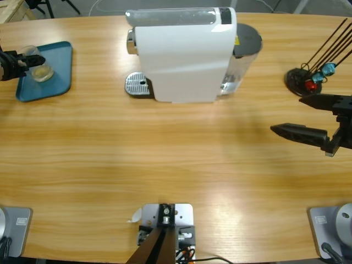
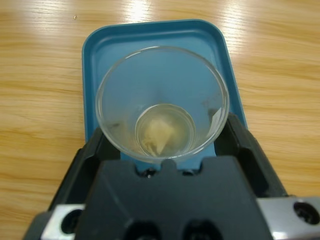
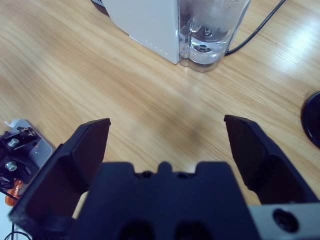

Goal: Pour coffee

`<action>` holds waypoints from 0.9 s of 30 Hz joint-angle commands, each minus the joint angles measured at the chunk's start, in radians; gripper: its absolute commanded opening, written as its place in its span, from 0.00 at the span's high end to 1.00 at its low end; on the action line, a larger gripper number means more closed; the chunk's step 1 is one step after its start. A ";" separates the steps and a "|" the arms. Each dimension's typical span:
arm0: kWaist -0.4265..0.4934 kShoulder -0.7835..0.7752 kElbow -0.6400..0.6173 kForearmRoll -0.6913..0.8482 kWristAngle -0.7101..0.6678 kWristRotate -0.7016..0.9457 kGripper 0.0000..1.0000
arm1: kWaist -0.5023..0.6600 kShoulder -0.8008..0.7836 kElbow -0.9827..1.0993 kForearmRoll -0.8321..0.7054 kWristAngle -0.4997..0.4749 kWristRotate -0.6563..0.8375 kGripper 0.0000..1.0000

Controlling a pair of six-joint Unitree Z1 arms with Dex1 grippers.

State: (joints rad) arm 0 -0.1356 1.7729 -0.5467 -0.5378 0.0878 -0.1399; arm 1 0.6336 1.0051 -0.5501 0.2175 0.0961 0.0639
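A clear plastic cup [image 2: 162,105] stands between the left gripper's open jaws on the blue tray [image 2: 100,45] at the bench's far left. The right gripper [image 3: 167,145] is held spread above the bare bench [image 1: 165,148], right of the white coffee machine [image 1: 181,55]. No writing can be read.

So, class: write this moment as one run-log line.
left gripper: jaws around glass cup on blue tray | right gripper: jaws open, holding nothing | coffee machine: drip plate bare

High view straight down on the wooden table [image 1: 176,165], left wrist view close above the blue tray [image 2: 100,45] at its left edge, right wrist view low from the right edge, sharing the coffee machine [image 1: 184,55] with high view
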 commanded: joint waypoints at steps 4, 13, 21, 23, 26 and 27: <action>0.008 -0.057 0.054 0.020 -0.027 -0.017 0.00 | 0.012 0.012 0.038 -0.010 -0.009 -0.010 0.00; 0.005 -0.385 -0.155 0.490 -0.103 0.019 0.00 | 0.012 0.021 0.038 -0.010 -0.007 -0.010 0.00; -0.247 -0.568 -0.249 0.747 -0.272 0.046 0.00 | 0.012 0.032 0.036 -0.010 -0.001 -0.019 0.00; -0.410 -0.579 -0.173 0.726 -0.298 0.042 0.00 | 0.012 0.032 0.036 -0.010 -0.001 -0.020 0.00; -0.554 -0.559 -0.097 0.720 -0.303 0.039 0.00 | 0.012 0.034 0.037 -0.012 0.002 -0.021 0.00; -0.573 -0.551 -0.071 0.713 -0.301 0.040 0.00 | 0.012 0.035 0.037 -0.012 0.004 -0.021 0.00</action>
State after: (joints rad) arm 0 -0.4863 1.2228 -0.7777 0.1818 -0.1852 -0.1079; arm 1 0.6338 1.0097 -0.5499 0.2147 0.0961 0.0545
